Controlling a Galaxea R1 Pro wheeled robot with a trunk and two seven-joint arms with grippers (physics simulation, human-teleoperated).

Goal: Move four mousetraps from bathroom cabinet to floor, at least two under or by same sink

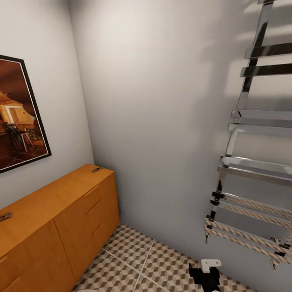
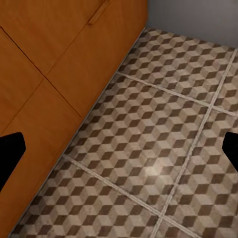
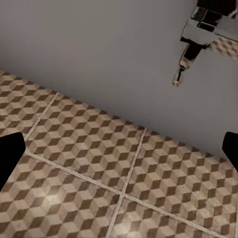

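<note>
So you're facing the corner with the cabinet (image 1: pixel 61 219) along the left wall, drawer fronts all closed, so whatever's inside stays hidden. Two small dark things lie on its top — one at the far end (image 1: pixel 96 169), one at the near edge (image 1: pixel 5 216) — they look like mousetraps, but they're too tiny to say for sure. The bathroom floor (image 1: pixel 134 263) with its cube tiles runs up to the cabinet base. A chrome towel rail (image 1: pixel 251 162) hangs on the right wall, cut off at the frame edge. Your left pincer (image 2: pixel 119 148) is spread wide over bare tiles beside the cabinet front; the right pincer (image 3: pixel 119 148) is wide too, over tiles by the wall — nothing between either's fingers.
</note>
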